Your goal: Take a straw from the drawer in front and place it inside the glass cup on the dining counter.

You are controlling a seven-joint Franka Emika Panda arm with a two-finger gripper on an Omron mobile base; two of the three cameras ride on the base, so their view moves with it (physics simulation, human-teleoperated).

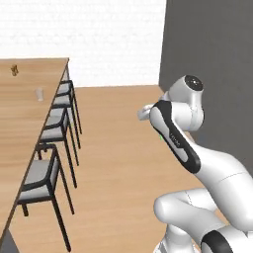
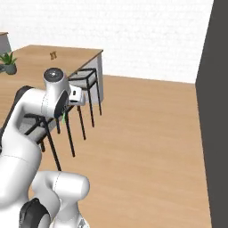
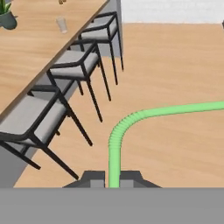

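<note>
My gripper is shut on the thin green straw. In the hand view the straw rises between the two dark fingertips, then bends at its ribbed joint and runs off to the right. The small clear glass cup stands upright on the light-brown dining counter, far off to the upper left of the gripper. The left base view shows the cup near the chair-side edge of the dining counter, well to the left of the arm. The drawer is out of view.
Several grey-seated, black-legged chairs line the counter's near side, between the arm and the cup. A potted plant and a small brown object sit farther along the counter. A dark wall stands on the right, with open wooden floor between.
</note>
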